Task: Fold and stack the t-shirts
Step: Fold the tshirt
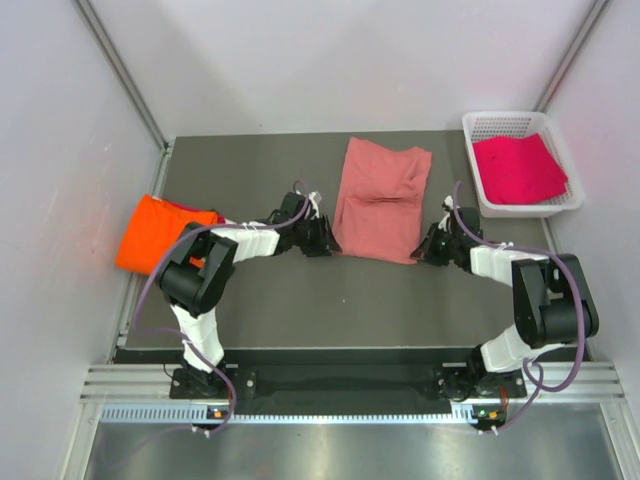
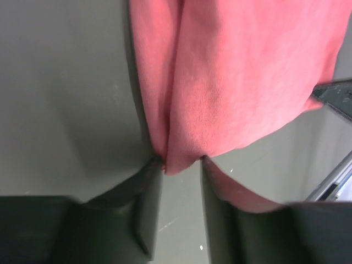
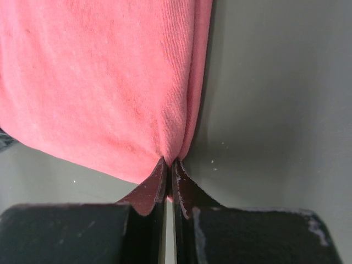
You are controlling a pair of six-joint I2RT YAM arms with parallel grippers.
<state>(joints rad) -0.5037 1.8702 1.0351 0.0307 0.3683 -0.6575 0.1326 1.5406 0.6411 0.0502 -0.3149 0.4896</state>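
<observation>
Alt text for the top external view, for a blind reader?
A salmon-pink cloth t-shirt lies partly folded on a dark table, the left gripper and right gripper at its near corners. A bright orange t-shirt lies at the left edge; a magenta t-shirt sits in a white plastic mesh basket, far right.

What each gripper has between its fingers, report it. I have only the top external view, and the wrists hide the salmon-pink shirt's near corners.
Observer: The right gripper is shut on a pinch of the salmon-pink t-shirt, with cloth squeezed between its fingers.
Operator: Now the left one.
Observer: The left gripper has its jaws apart, and the table shows between them. The shirt's corner sits at the fingertips, not clamped.
Operator: Say how the cloth lies there.
Observer: The corner of it lies between that gripper's fingertips, draped over neither finger.
</observation>
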